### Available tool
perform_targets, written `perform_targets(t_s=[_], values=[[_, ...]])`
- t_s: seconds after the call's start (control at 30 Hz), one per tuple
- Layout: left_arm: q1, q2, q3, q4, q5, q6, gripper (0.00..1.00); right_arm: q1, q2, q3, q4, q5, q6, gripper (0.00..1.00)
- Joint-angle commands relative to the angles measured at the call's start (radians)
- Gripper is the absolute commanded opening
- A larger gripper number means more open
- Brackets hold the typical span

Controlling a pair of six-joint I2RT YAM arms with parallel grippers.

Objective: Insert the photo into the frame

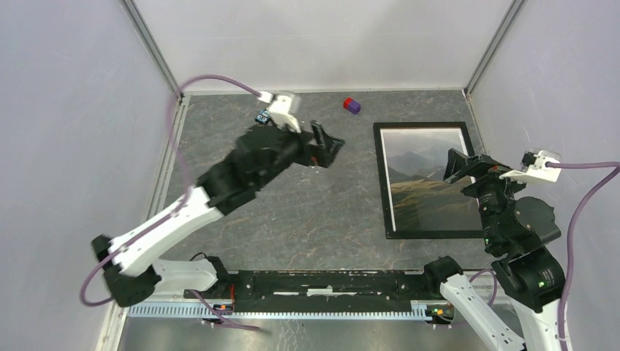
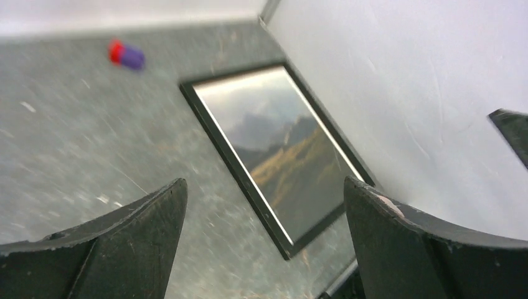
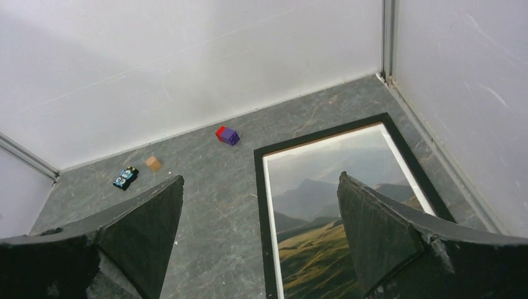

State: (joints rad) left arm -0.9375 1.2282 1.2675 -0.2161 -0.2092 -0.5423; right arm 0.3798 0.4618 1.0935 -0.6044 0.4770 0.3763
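The frame [image 1: 380,183] lies flat at the table's right, black side up. Inside its rails rests the photo [image 1: 424,183], mountain landscape facing up. My left gripper [image 1: 327,142] hovers over mid-table, left of the frame, open and holding nothing. In the left wrist view, which is blurred, the frame [image 2: 217,134] and photo [image 2: 280,149] show beyond the left gripper [image 2: 264,180]. My right gripper [image 1: 460,167] hangs above the photo's right half, open and empty. The right wrist view looks down past the right gripper [image 3: 261,176] onto the frame's left rail [image 3: 263,218] and the photo [image 3: 324,199].
A red and purple block [image 1: 352,105] sits near the back wall, left of the frame. Further left lie a small blue toy car [image 3: 126,177] and a tan cube [image 3: 153,163]. White walls close the table on the left, back and right, the right one next to the frame.
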Motion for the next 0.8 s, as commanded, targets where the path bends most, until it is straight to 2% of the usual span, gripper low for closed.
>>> perform_targets(t_s=[0.0,0.2,0.37,0.77], values=[[0.003,-0.144,0.162,-0.290,-0.182,0.330,1.00,0.005,-0.003,0.057,0.056,-0.033,-0.092,0.98],[0.002,-0.325,0.292,-0.442,-0.256,0.404,1.00,0.005,-0.007,0.096,0.043,-0.007,-0.118,0.98],[0.003,-0.460,0.317,-0.473,-0.291,0.396,1.00,0.005,-0.027,0.079,0.062,-0.007,-0.136,0.98],[0.002,-0.513,0.343,-0.517,-0.343,0.400,1.00,0.004,-0.043,0.075,0.075,-0.029,-0.168,0.98]])
